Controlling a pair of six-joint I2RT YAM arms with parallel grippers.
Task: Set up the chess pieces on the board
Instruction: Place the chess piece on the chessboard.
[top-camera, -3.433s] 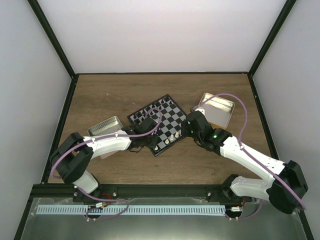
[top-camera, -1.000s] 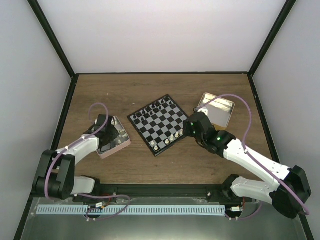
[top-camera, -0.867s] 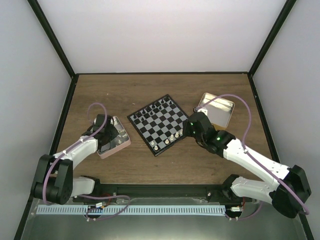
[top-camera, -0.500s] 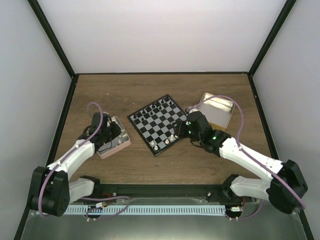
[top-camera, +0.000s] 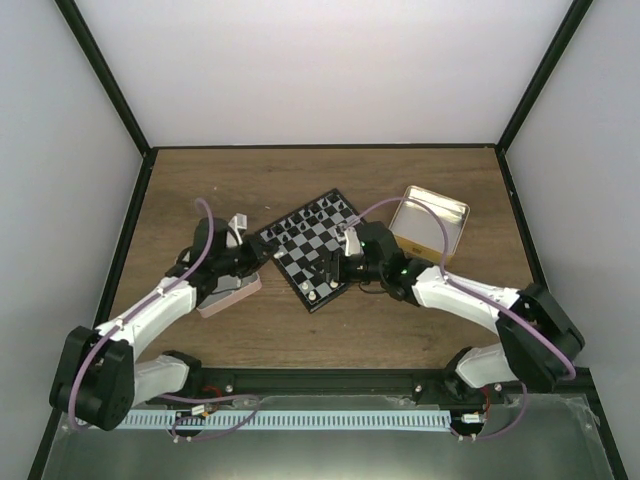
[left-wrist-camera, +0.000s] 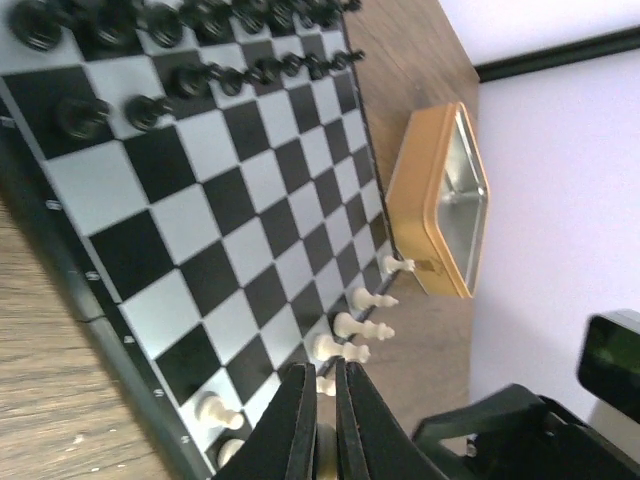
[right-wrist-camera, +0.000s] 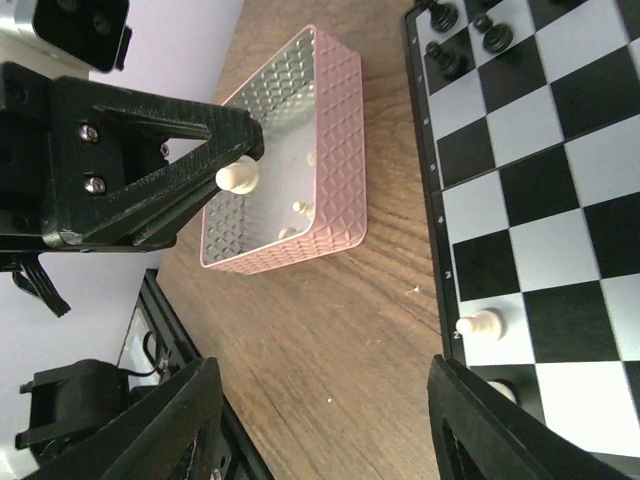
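Observation:
The board (top-camera: 300, 243) lies turned at the table's middle, black pieces along its far edge and several cream-white chess pieces (top-camera: 318, 293) on its near-right edge. My left gripper (top-camera: 252, 258) hangs between the pink tin and the board's left corner, shut on a white pawn (right-wrist-camera: 238, 176). In the left wrist view its fingertips (left-wrist-camera: 320, 385) pinch the cream piece (left-wrist-camera: 326, 445) above the board (left-wrist-camera: 250, 200) and the white row (left-wrist-camera: 365, 328). My right gripper (top-camera: 333, 264) hovers over the board's near corner, open and holding nothing (right-wrist-camera: 335, 420). A white pawn (right-wrist-camera: 480, 323) stands on the board's edge square.
The pink tin (top-camera: 230, 288) sits left of the board, a few white pieces (right-wrist-camera: 300, 207) lying inside it. A gold tin (top-camera: 432, 225) sits right of the board (left-wrist-camera: 440, 200). Both arms reach in close over the board's near side.
My left gripper rose out of the pink tin with a white pawn and moved right toward the board. My right gripper slid left over the board's near corner and opened wider.

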